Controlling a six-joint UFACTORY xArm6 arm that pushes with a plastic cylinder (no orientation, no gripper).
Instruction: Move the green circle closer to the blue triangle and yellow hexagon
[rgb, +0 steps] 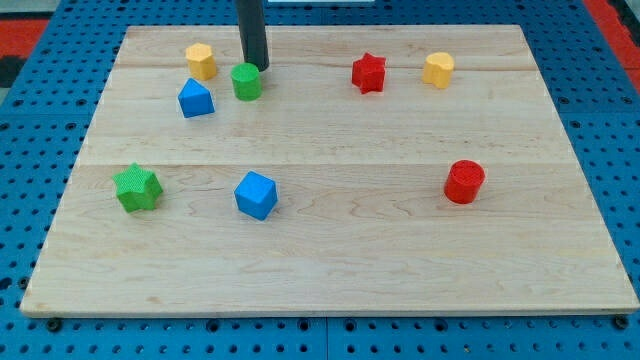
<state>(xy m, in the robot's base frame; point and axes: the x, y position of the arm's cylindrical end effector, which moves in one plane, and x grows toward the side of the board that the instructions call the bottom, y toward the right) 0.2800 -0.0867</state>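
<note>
**benchbot_dan:** Where's the rod sitting in this one?

**pegboard_kim:** It drops straight down from the view's top, dark and upright, and my tip (257, 67) lands right at the upper right shoulder of the green circle (247, 81), looks like touching or a hair off, hard to call. No fingers on this rig at all, just the bare rod, so nothing open or closed and nothing held.

**benchbot_dan:** And the layout, left to right?

**pegboard_kim:** Green star (137, 188) is lower left, near the left edge of the tabletop (330, 270). Then up top the blue triangle (196, 99) with the yellow hexagon (201, 61) just above it, nearly touching. The green circle is just right of those two, a small gap from the triangle. Blue cube (256, 194) sits lower down, left of middle. Past the middle there's a red star (368, 73) and another yellow block (438, 69), roundish, both in the top row. Red cylinder (464, 182) is off right, mid height.

**benchbot_dan:** Room to move?

**pegboard_kim:** The hexagon and the top row sit fairly near the top edge. The strip between circle and triangle is bare, narrow though. The whole bottom band is bare wood, and so is the middle stretch between the blue cube and the red cylinder.
</note>
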